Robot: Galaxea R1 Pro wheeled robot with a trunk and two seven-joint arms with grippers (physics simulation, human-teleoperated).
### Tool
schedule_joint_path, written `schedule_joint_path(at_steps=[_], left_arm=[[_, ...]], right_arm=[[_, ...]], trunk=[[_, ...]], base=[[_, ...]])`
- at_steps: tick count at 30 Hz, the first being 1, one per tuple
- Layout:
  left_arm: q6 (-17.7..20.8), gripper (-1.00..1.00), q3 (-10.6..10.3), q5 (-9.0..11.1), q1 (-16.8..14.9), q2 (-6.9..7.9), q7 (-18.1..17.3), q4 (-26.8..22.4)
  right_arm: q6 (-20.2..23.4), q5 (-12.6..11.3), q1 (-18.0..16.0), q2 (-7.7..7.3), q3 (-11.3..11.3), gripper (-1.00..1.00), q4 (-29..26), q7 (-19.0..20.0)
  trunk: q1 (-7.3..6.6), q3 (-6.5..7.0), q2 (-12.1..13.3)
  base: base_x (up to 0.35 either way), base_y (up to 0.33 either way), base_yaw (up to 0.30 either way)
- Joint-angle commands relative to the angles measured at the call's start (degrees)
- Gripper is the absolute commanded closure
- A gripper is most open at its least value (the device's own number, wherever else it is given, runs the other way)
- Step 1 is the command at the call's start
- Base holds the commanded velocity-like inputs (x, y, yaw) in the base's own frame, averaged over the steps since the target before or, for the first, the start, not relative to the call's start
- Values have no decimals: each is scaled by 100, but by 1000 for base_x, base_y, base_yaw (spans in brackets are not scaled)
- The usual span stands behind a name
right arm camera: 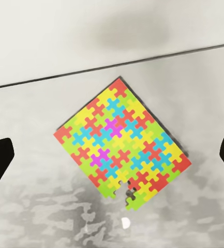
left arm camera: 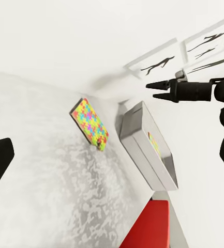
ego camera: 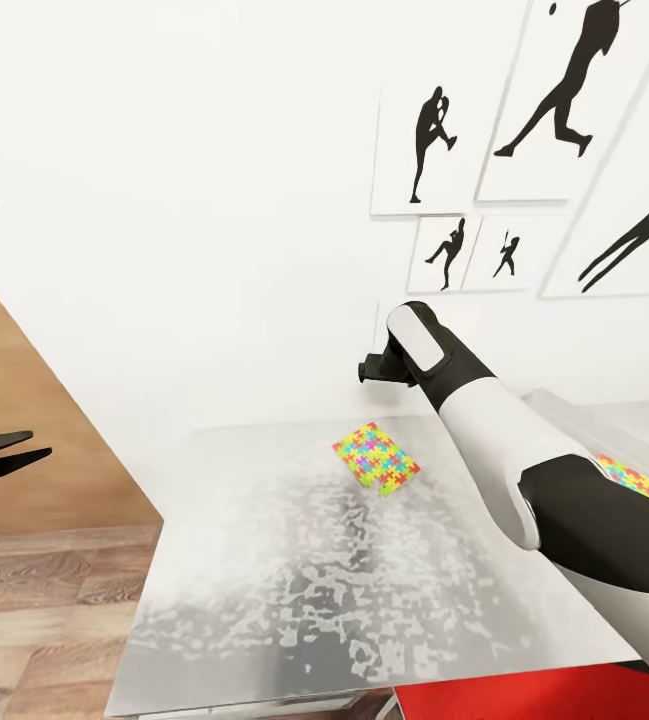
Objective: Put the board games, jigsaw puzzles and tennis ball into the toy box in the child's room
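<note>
Jigsaw puzzle (right arm camera: 121, 144): thin, light, flat on table (ego camera: 264, 600) near wall. Likely flexes or sheds pieces; take by an edge. Right gripper (left arm camera: 155, 89) above it, fingers spread, empty. Left gripper (ego camera: 9, 455) aside, fingers parted, empty.

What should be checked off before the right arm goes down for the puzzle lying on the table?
1. Jigsaw puzzle flat on the table, nothing on top: ok.
2. Right gripper empty and open: ok; its fingers stand apart in the left wrist view.
3. Right gripper above the puzzle: ok; the right wrist view frames it between the fingertips.
4. Fingers lined up with the puzzle's edges: not ok; it sits diagonal to them.
5. Toy box ready, another puzzle already inside: ok.
6. Left gripper out of the way, off the table's side: ok.
</note>
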Motion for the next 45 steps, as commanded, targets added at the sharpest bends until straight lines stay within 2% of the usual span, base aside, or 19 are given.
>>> schedule_joint_path(at_steps=[1,13,45], left_arm=[[59,-100,-6,2,-4,3,-21,0],[52,-100,-1,2,-4,3,-21,2],[52,-100,0,2,-4,9,-21,2]], right_arm=[[11,-61,-7,-4,25,-100,-3,-56],[1,-54,-7,-5,25,-100,3,-56],[-24,-46,2,-14,26,-100,38,-48]], trunk=[[3,-11,-11],[3,-26,-11],[3,-318,-11]], base=[[0,0,0],[0,0,0],[0,0,0]])
